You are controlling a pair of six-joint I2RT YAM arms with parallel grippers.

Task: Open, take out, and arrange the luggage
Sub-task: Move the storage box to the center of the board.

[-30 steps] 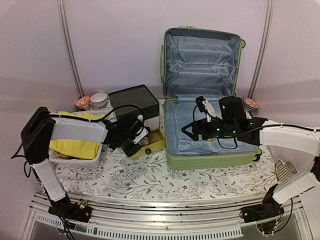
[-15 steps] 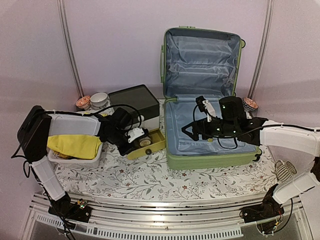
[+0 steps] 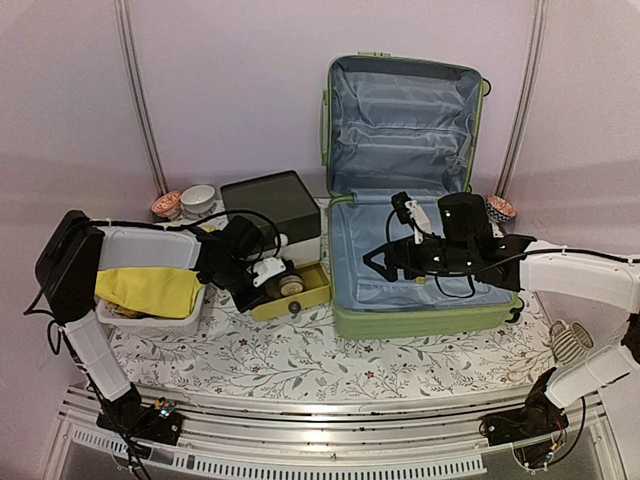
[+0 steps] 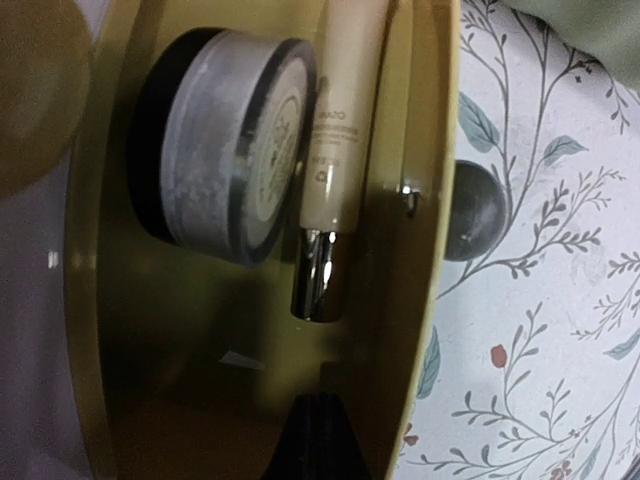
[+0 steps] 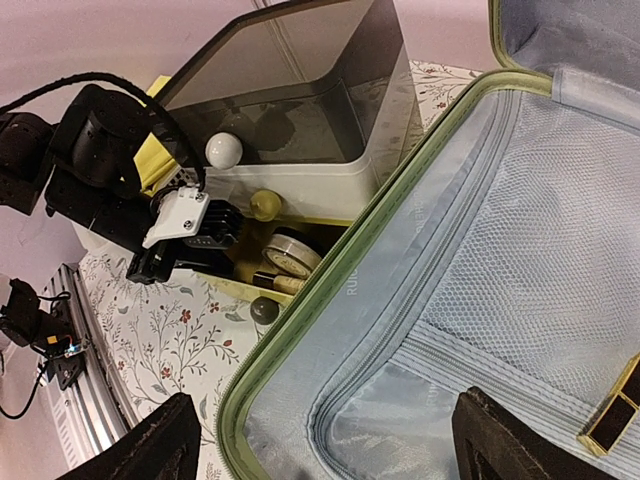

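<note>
Looking at the left side first, you are running the left pincer (image 4: 318,440) fully closed and gripping nothing, with its tip sitting inside the yellow drawer (image 4: 435,200) next to a round jar (image 4: 225,150) and a cream tube (image 4: 340,120). If you are swinging out sideways from there, you are risking sweeping both pieces over, or dragging the drawer against the luggage (image 3: 420,322), which is lying just beside it.

The right pincer (image 3: 380,262) is hanging wide open and empty over the luggage's lower half. Coming straight down, you are likely catching a finger in the mesh pocket of the pale blue lining. A small gold-and-dark item (image 5: 612,408) is lying on that lining at the edge of the right wrist view, so you are also risking overlooking it. The lid is standing upright at the back, and I cannot tell what is propping it; a shove on the lower shell could be bringing it down on the arm.

The luggage is sitting on the counter (image 3: 300,365), right of centre and near the back wall. Its lower shell is lying flat with the opening facing up. The black wheels are showing at your right, so the long axis is probably running left to right, wheel end pointing right.
</note>
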